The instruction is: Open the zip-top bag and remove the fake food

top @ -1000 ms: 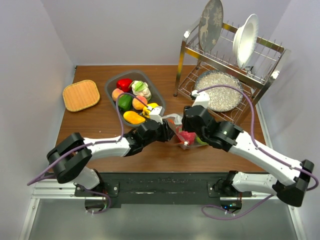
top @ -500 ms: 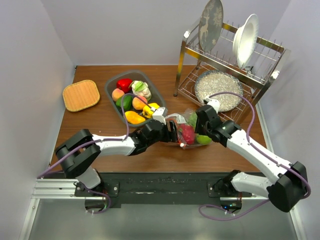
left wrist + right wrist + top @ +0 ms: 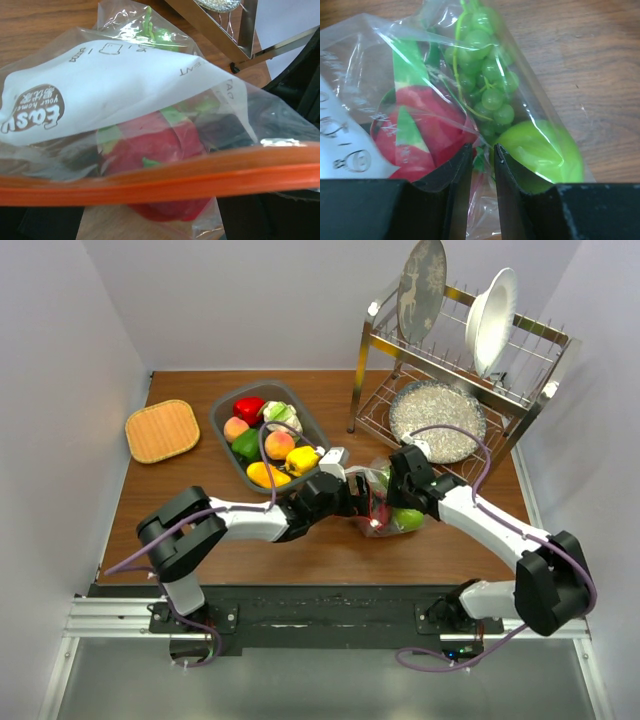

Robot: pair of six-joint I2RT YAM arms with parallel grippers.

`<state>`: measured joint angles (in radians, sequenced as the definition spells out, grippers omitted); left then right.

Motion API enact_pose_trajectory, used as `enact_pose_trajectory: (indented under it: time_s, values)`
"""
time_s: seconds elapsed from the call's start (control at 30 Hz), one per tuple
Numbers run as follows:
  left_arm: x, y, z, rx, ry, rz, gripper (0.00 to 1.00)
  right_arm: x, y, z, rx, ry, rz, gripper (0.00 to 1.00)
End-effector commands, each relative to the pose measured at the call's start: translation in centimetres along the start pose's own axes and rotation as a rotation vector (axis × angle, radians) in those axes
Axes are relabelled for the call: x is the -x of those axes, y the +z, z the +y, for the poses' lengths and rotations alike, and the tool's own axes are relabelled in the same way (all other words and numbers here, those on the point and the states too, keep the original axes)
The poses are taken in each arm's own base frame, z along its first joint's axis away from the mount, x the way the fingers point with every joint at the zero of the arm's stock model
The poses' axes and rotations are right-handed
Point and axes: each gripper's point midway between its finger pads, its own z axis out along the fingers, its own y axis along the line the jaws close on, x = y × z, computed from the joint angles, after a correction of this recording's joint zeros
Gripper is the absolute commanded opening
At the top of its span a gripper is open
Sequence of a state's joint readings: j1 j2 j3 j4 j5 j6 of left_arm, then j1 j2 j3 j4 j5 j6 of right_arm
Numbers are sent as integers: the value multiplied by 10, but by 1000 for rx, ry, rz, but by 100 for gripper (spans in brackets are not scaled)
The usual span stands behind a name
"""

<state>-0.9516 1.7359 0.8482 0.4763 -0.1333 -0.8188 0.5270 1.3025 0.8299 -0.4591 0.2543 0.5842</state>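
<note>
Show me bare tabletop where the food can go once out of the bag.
Bare wood: the back strip between gray bin and dish rack; the left patch in front of the woven mat; the near edge in front of the zip-top bag. Crowded: around the bag.

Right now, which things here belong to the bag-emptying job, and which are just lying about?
Job: zip-top bag; its orange zip strip; the red piece, green grapes and green apple inside it; right gripper, part open over the bag.
Lying about: gray bin of toy produce; woven mat; dish rack holding a gray plate and a white dish; speckled pan.
</note>
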Motion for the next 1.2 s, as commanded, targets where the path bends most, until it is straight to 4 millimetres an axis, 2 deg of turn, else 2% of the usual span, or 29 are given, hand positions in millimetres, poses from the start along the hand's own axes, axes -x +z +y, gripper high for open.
enact_pose_trajectory:
  time_s: [0.0, 0.1, 0.17, 0.2, 0.27, 0.33, 0.5, 0.53, 0.6, 0.63, 0.67, 0.7, 0.77, 0.8, 0.87, 0.9, 0.97, 1.0, 1.07, 1.1, 1.17]
  values:
    - [2, 11, -12, -15, 29, 9, 100, -5, 6, 9, 54, -46, 27, 30]
    - [-7, 14, -17, -5, 63, 55, 100, -13, 11, 14, 80, -69, 72, 31]
    - [-20, 14, -8, 43, 84, 105, 100, -16, 15, 17, 96, -78, 83, 34]
    - [-22, 14, -10, 55, 89, 117, 100, -18, 17, 19, 105, -79, 92, 34]
    - [-37, 11, 6, 134, 109, 173, 100, -19, 18, 25, 130, -82, 101, 37]
    - [-41, 8, 16, 197, 125, 191, 100, -18, 18, 25, 132, -90, 105, 41]
    - [-60, -15, 41, 276, 184, 253, 100, -18, 23, 26, 123, -109, 118, 53]
    - [-57, -20, 39, 271, 185, 246, 100, -19, 25, 26, 120, -110, 125, 55]
    - [-64, -31, 43, 270, 181, 259, 100, -14, 26, 30, 127, -102, 117, 57]
    - [-59, -39, 35, 242, 171, 243, 99, -12, 25, 32, 129, -97, 113, 57]
    - [-56, -40, 29, 213, 151, 223, 98, -9, 23, 33, 132, -87, 105, 57]
    - [-59, -46, 33, 209, 144, 226, 94, -2, 19, 37, 139, -82, 91, 57]
    - [-51, -51, 23, 174, 117, 198, 88, 8, 5, 36, 141, -69, 63, 57]
    - [-51, -54, 22, 169, 106, 195, 79, 16, -2, 36, 138, -67, 36, 57]
    - [-45, -57, 16, 154, 68, 170, 70, 18, -15, 31, 129, -58, 27, 57]
    - [-46, -57, 18, 163, 53, 167, 63, 24, -28, 31, 148, -49, -5, 57]
    - [-38, -59, 14, 162, -11, 125, 55, 19, -41, 31, 179, -24, -2, 57]
    - [-40, -61, 19, 171, -36, 118, 51, 13, -50, 31, 210, -14, -9, 57]
    - [-30, -62, 11, 143, -107, 69, 47, 0, -62, 36, 257, 19, 2, 56]
    - [-31, -64, 12, 145, -125, 58, 43, -14, -69, 37, 284, 20, 8, 55]
    - [-20, -65, 9, 134, -164, 3, 42, -30, -74, 40, 306, 61, 25, 55]
